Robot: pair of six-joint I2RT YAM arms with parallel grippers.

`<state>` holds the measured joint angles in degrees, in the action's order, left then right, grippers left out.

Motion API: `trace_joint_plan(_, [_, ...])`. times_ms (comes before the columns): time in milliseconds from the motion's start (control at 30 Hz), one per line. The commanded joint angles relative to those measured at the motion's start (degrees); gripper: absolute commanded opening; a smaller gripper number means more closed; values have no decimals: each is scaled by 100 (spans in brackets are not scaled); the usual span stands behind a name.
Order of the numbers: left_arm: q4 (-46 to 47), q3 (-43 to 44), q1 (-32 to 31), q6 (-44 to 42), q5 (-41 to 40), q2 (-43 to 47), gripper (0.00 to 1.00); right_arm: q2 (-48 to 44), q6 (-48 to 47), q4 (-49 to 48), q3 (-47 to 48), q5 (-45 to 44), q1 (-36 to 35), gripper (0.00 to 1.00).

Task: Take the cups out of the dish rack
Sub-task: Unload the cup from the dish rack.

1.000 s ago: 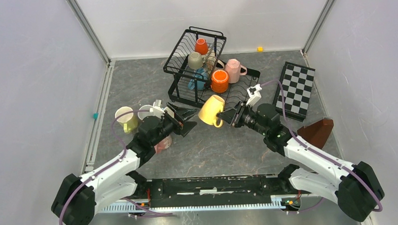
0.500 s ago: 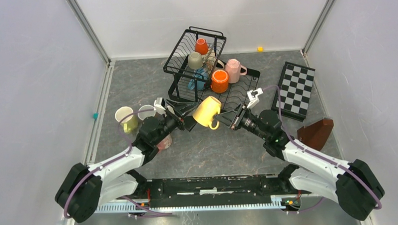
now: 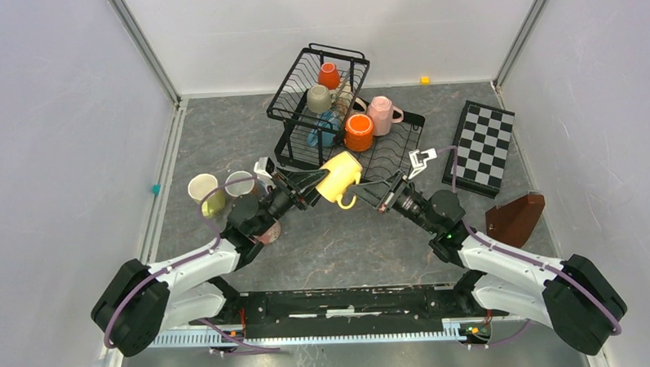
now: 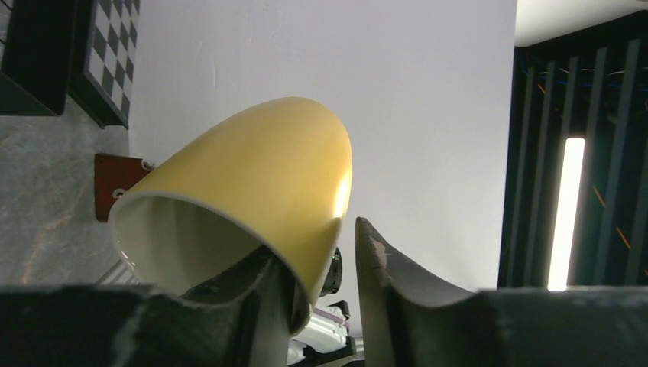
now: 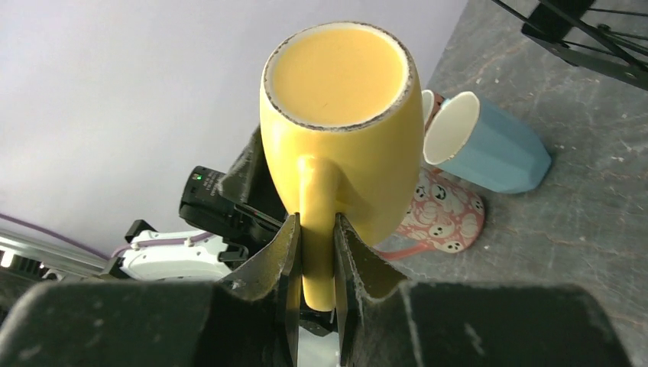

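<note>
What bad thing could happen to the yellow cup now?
The yellow cup hangs in the air over the table, held only by its handle in the right gripper. The left gripper straddles the rim, but a gap shows beside its outer finger. If the right one lets go too soon, the cup might drop and crack. It could also hit the pink cup or blue cup nearby.

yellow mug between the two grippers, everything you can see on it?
The yellow mug is glossy ceramic, tapered, cream inside, with a speckled foot ring. It hangs in the air before the dish rack, tipped sideways, mouth toward the left arm. The right gripper is shut on its handle; the left gripper straddles its rim, one finger inside, one outside with a slight gap.
</note>
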<state>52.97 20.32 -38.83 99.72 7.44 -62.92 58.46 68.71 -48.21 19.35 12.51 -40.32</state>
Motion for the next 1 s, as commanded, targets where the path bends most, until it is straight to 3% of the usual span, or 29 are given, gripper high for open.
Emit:
trace_joint_plan(0, [735,214,-19,222,-231,16,33,-47,83,-883,42,-70,-101,0])
trace_joint_plan(133, [767,303,-28,184,-174,-8,4,-49,-20,-819,62,-102,-179,0])
trace_joint_plan(267, [700,378,-19,72,-144,49,2,-142,-267,-458,142,-135,-213,3])
trace_joint_plan(333, [502,478,-19,-53,-83,133,2,-247,-446,-95,228,-161,-211,24])
trace_joint_plan(367, [397,526,-19,-134,-60,181,2,-298,-572,86,287,-185,-213,42])
trace_joint_plan(433, [214,606,-17,-251,-54,277,2,-429,-797,481,386,-234,-210,66])
trace_joint_plan(533, [-408,795,-20,-537,48,471,2,-683,-1176,1308,540,-433,-207,84])
trace_joint_plan(567, [-682,904,-15,-713,106,556,2,-773,-1306,1550,593,-531,-210,96])
trace_joint_plan(800, [-3549,1583,-2,-2164,321,1297,2,-1305,-2324,3793,1167,-1489,-204,98])
trace_joint_plan(967, [-4973,2006,-6,-2999,454,1542,2,-1482,-2832,4705,1535,-2021,-201,98])
